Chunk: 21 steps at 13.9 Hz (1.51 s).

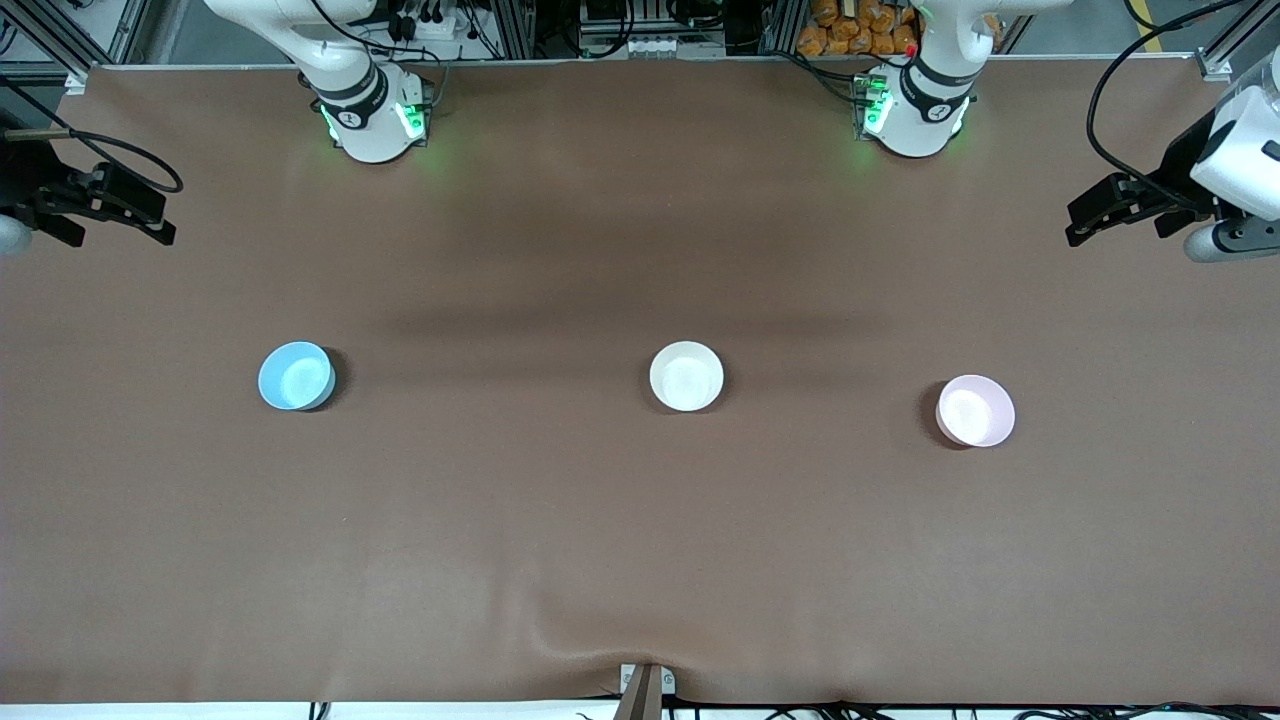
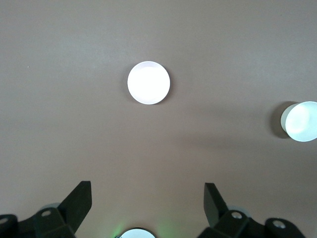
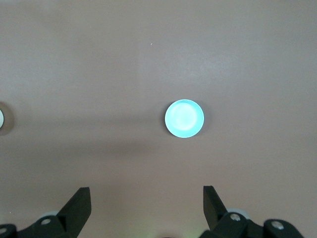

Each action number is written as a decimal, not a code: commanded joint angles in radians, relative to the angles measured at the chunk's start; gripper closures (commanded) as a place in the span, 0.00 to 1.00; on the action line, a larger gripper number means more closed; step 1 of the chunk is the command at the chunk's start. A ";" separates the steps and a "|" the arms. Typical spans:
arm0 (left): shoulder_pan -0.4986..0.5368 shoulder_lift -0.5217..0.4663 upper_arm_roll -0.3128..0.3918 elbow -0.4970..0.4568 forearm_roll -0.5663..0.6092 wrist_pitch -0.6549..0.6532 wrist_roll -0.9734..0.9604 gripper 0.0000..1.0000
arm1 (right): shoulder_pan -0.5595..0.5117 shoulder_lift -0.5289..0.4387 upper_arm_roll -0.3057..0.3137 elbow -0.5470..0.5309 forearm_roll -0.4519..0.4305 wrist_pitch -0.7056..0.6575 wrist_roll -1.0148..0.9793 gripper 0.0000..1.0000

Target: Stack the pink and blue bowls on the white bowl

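Note:
Three small bowls stand apart in a row across the table. The light blue bowl (image 1: pixel 296 376) is toward the right arm's end, the white bowl (image 1: pixel 686 376) is in the middle, and the pale pink bowl (image 1: pixel 975 410) is toward the left arm's end. My right gripper (image 1: pixel 160 222) is open and empty, high over its end of the table. Its wrist view (image 3: pixel 147 193) shows the blue bowl (image 3: pixel 184 118). My left gripper (image 1: pixel 1075 228) is open and empty, high over its end. Its wrist view (image 2: pixel 148 191) shows the pink bowl (image 2: pixel 148 83) and the white bowl (image 2: pixel 300 121).
The brown table cover (image 1: pixel 640 560) has a small ripple at its edge nearest the front camera. The two arm bases (image 1: pixel 370 110) (image 1: pixel 915 110) stand along the table edge farthest from that camera. Nothing else lies on the table.

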 commanded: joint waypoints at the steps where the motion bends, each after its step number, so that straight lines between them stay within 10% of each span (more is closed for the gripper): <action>1: 0.015 0.010 -0.004 0.008 -0.014 -0.006 0.014 0.00 | -0.001 -0.019 0.001 -0.013 -0.001 -0.002 0.006 0.00; 12: 0.029 0.079 -0.004 -0.043 -0.006 0.086 0.024 0.00 | -0.001 -0.019 0.001 -0.012 -0.001 -0.002 0.006 0.00; 21: 0.102 0.216 -0.006 -0.235 -0.005 0.466 0.084 0.00 | 0.002 -0.019 0.001 -0.012 -0.001 0.000 0.004 0.00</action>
